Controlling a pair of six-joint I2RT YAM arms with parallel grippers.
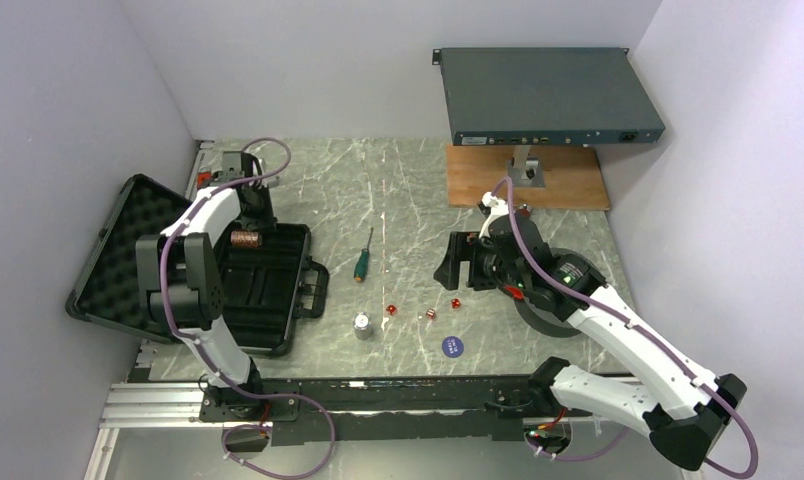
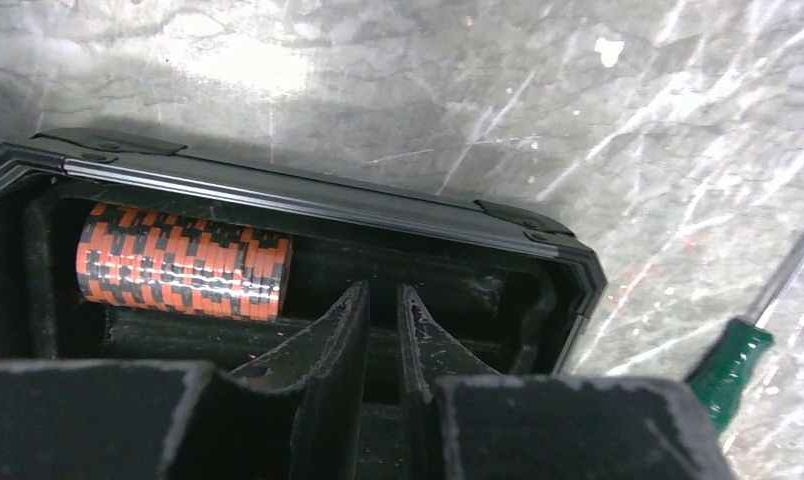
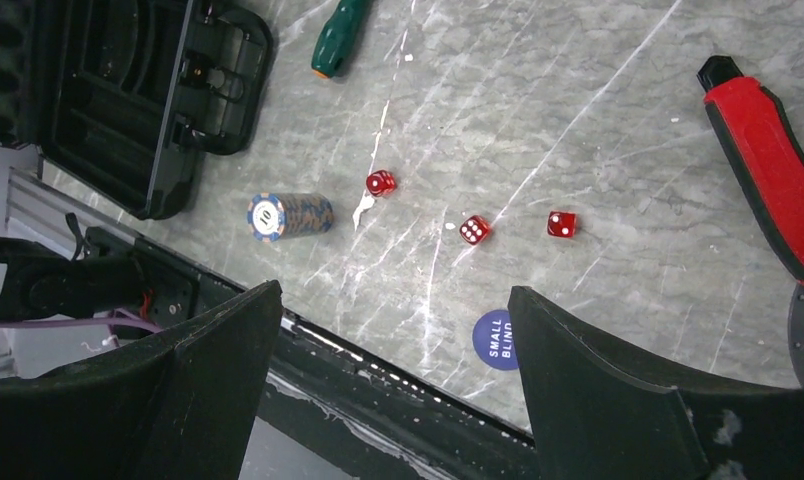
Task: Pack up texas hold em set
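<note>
Open case (image 1: 268,290) at worktop's (image 1: 408,190) nine o'clock, orange chip roll (image 2: 183,262) inside beside nearly closed, empty left pincer (image 2: 380,330); right pincer (image 3: 393,385) wide open, empty, above three dice (image 3: 475,229).

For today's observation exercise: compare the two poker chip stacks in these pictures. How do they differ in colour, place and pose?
The orange-and-black chip stack lies on its side in a slot of the black case; the blue chip stack is out on the table, near the red dice. The orange stack looks longer, holding more chips. The blue stack's end chip shows a 10; the orange stack's end face is hidden. Neither is held by a gripper.
</note>
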